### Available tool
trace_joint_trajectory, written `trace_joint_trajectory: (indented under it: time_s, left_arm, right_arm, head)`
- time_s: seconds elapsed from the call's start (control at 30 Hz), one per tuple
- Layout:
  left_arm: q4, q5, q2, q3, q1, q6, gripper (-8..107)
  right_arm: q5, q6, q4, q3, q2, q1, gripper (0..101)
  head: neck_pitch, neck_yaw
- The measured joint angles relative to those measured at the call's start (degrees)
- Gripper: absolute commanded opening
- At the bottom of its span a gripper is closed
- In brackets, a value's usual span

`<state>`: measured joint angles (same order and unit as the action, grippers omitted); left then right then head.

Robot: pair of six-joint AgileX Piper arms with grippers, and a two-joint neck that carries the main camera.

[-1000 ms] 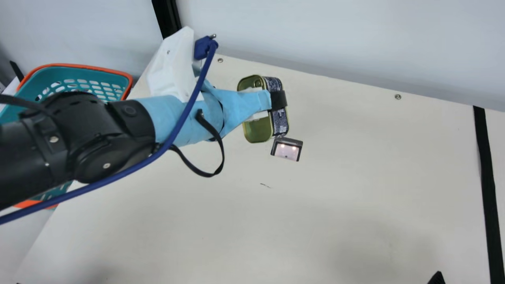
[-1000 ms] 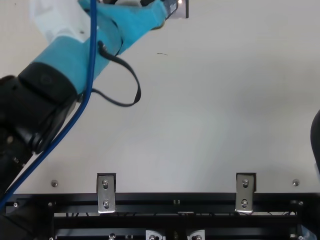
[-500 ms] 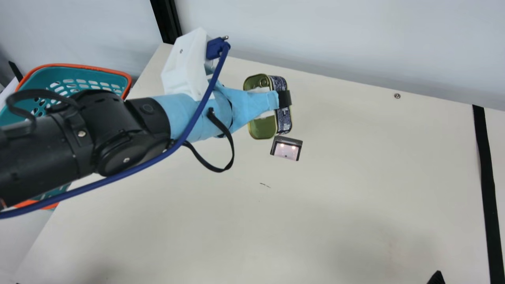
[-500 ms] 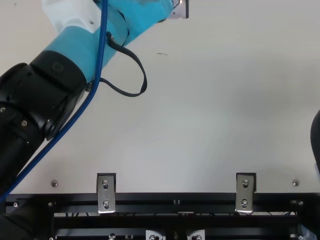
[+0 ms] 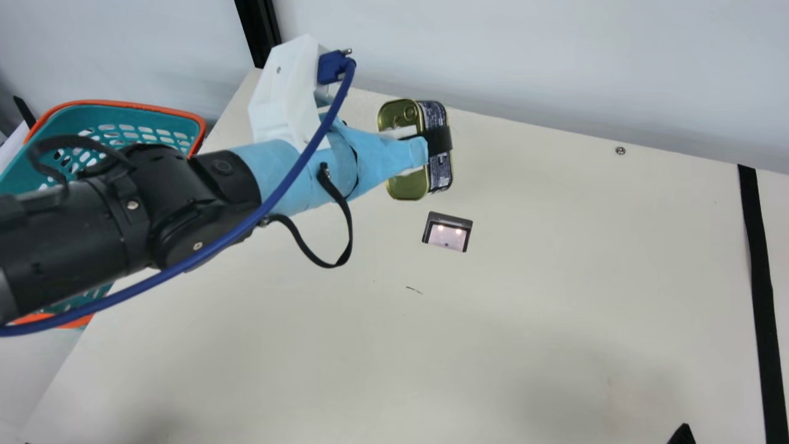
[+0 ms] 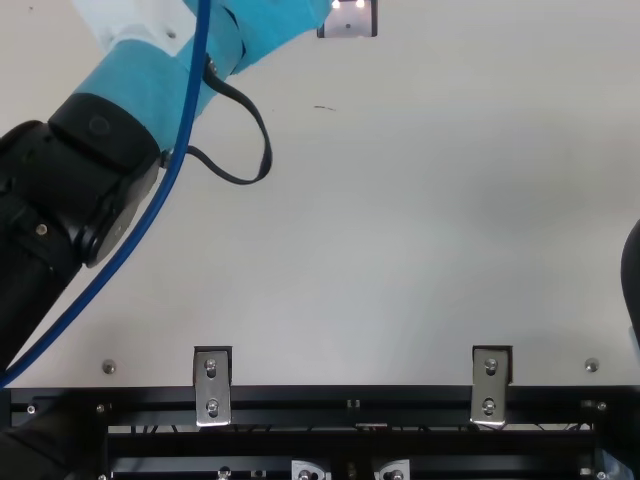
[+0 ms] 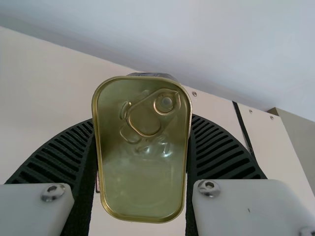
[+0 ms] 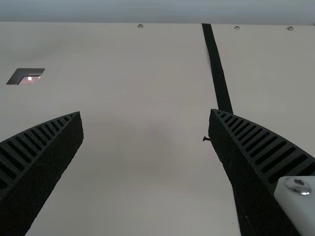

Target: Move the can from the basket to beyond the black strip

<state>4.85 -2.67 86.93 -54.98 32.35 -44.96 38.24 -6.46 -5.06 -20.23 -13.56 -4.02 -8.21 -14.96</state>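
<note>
Gold can (image 5: 409,189), one, clamped in left hand (image 5: 435,143); right hand (image 5: 682,435): two fingers (image 8: 256,152) apart.

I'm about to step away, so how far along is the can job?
Roughly halfway, I'd judge. Done: the can is out of the basket. In hand: the left gripper holds it between its two fingers, over the table on the basket's side of the black strip. Left: carrying it across the strip, setting it down beyond, and letting go.
</note>
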Motion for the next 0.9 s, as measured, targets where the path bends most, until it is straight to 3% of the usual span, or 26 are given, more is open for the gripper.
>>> trace_joint_trajectory:
  time_s: [0.4, 0.9]
  left_arm:
    - [-8.0, 9.6, 4.0, 3.3, 0.3, 13.0, 10]
    - [-30.8, 23.3, 12.2, 3.6, 9.4, 41.0, 10]
  right_arm:
    - [0.0, 0.0, 0.0, 0.0, 0.0, 0.0, 101]
    - [0.0, 0.0, 0.0, 0.0, 0.0, 0.0, 101]
  head:
    - [0.0, 0.0]
    - [0.0, 0.0]
